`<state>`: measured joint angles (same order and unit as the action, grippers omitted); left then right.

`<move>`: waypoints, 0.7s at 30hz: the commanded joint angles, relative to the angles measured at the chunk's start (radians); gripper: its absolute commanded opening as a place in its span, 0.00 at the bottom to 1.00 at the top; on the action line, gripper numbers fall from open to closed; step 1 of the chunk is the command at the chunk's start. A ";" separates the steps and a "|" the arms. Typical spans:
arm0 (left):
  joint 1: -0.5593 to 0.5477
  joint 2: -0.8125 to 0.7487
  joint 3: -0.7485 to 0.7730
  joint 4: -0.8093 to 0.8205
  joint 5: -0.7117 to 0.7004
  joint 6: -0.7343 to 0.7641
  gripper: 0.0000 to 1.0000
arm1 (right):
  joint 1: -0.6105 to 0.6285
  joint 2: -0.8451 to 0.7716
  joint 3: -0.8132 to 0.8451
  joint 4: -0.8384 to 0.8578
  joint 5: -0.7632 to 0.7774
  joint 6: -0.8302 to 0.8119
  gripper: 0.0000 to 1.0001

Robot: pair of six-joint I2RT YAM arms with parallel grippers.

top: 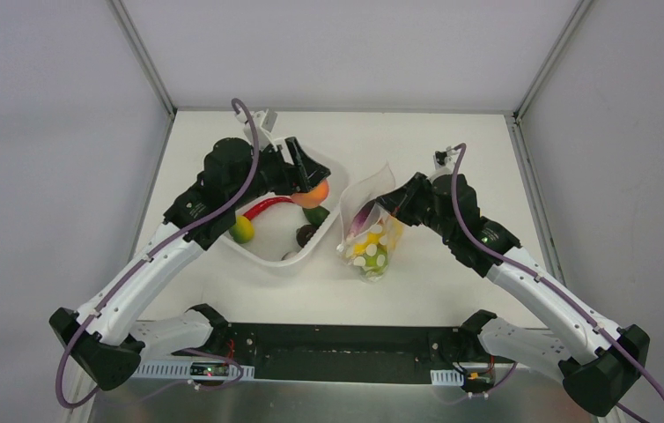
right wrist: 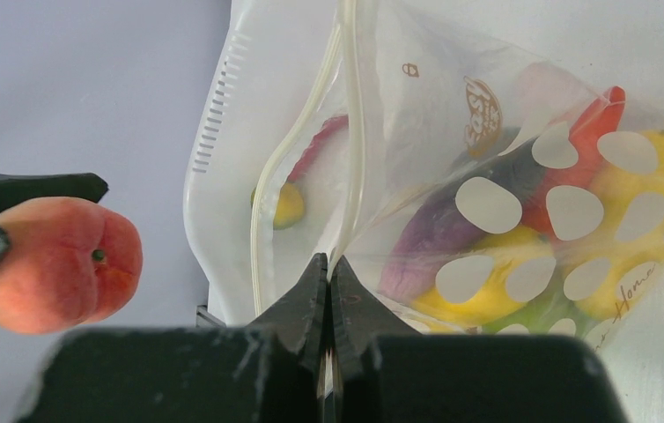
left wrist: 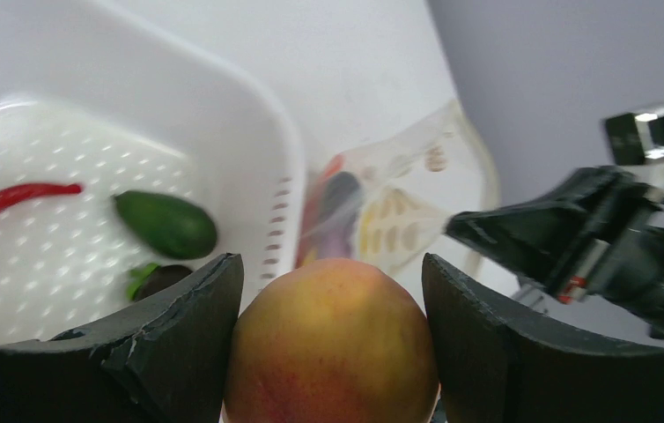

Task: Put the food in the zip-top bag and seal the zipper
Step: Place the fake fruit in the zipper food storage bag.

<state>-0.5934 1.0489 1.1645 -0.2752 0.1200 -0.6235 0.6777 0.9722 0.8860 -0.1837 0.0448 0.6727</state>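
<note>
Top external view: dotted bag [top: 371,231], right of the white tub [top: 264,256], holds yellow, green, purple and red toys [top: 372,258]; right gripper [top: 389,208] pinches its rim. Left gripper [top: 314,182] clamps a peach [top: 316,193] above the tub's chilli [top: 266,206] and green piece [top: 317,215].

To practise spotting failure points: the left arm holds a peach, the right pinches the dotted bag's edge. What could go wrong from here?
1. The peach fills the left gripper, while the right gripper seems to pinch only one lip of the zip-top bag. The mouth looks narrow, so the peach could catch and drop outside.
2. That pinch is thin, so a push might pull the bag free.
3. The bag already bulges with food, so sealing may be hard.
</note>
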 commanded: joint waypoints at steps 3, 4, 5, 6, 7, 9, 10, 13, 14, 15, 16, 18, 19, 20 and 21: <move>-0.110 0.114 0.061 0.271 0.018 -0.023 0.07 | -0.003 -0.026 0.021 0.045 -0.036 0.003 0.00; -0.125 0.146 0.072 0.297 0.014 -0.021 0.07 | -0.004 -0.028 0.021 0.047 -0.036 0.002 0.00; -0.141 0.168 0.081 0.308 0.010 -0.016 0.07 | -0.004 -0.032 0.021 0.048 -0.068 0.000 0.00; -0.156 0.188 0.090 0.312 0.005 -0.006 0.07 | -0.004 -0.035 0.022 0.049 -0.075 -0.001 0.00; -0.170 0.207 0.096 0.311 -0.004 0.009 0.07 | -0.004 -0.041 0.021 0.049 -0.075 -0.001 0.00; -0.198 0.237 0.101 0.308 -0.041 0.041 0.08 | -0.003 -0.050 0.022 0.050 -0.080 -0.004 0.00; -0.209 0.250 0.101 0.310 -0.049 0.050 0.09 | -0.004 -0.052 0.024 0.050 -0.082 -0.004 0.00; -0.231 0.281 0.104 0.296 -0.093 0.096 0.12 | -0.004 -0.059 0.025 0.048 -0.085 -0.005 0.00; -0.237 0.286 0.106 0.282 -0.110 0.110 0.12 | -0.003 -0.061 0.025 0.047 -0.084 -0.005 0.00; -0.239 0.289 0.102 0.280 -0.126 0.123 0.13 | -0.003 -0.064 0.025 0.045 -0.082 -0.005 0.00; -0.240 0.290 0.098 0.280 -0.149 0.130 0.14 | -0.004 -0.067 0.025 0.043 -0.082 -0.004 0.00; -0.242 0.290 0.092 0.250 -0.174 0.143 0.17 | -0.004 -0.071 0.025 0.045 -0.083 -0.003 0.00; -0.244 0.291 0.092 0.241 -0.187 0.149 0.20 | -0.004 -0.073 0.025 0.047 -0.087 -0.002 0.00; -0.245 0.292 0.092 0.232 -0.198 0.155 0.22 | -0.004 -0.075 0.025 0.048 -0.089 -0.002 0.00; -0.246 0.292 0.092 0.223 -0.207 0.159 0.24 | -0.003 -0.076 0.027 0.050 -0.089 -0.001 0.00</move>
<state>-0.8314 1.3502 1.2205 -0.0456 -0.0036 -0.5228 0.6773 0.9314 0.8860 -0.1844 -0.0254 0.6716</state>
